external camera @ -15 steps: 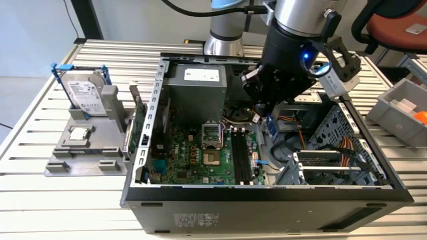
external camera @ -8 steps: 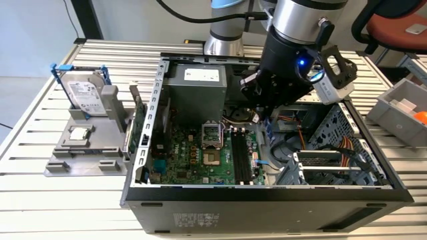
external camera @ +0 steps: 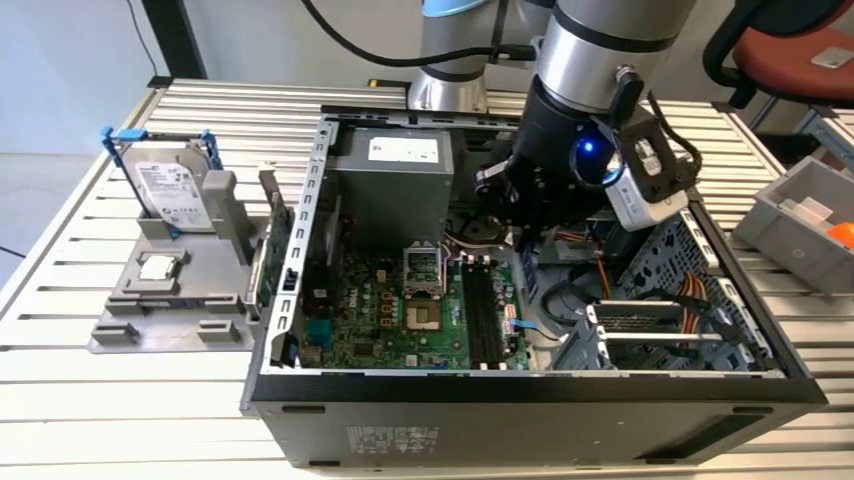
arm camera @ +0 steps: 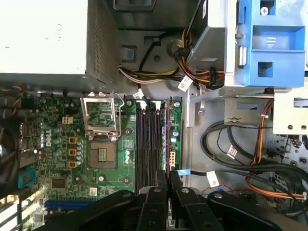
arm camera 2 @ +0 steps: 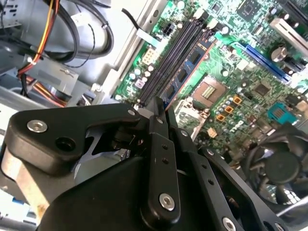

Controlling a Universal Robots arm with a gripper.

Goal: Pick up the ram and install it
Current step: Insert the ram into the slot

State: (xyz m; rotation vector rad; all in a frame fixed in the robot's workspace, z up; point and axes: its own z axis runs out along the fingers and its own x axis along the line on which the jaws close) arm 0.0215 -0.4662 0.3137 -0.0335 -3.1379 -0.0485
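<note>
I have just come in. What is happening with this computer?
A robot arm reaches into the open computer case. Its gripper is shut on the ram, a thin blue stick, and holds it edge-on at the memory slots. Whether the ram is fully seated cannot be told.

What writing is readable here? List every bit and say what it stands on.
Only one word can be quoted; all the other print is too small or blurred.
White label on the silver hard drive in a blue frame: unreadable.
White label on the grey metal power supply box: unreadable.
Pale sticker on the black computer case: unreadable.
Small white tag on a cable: unreadable.
White print on the green motherboard: "DELL"; the small print is blurred.
</note>
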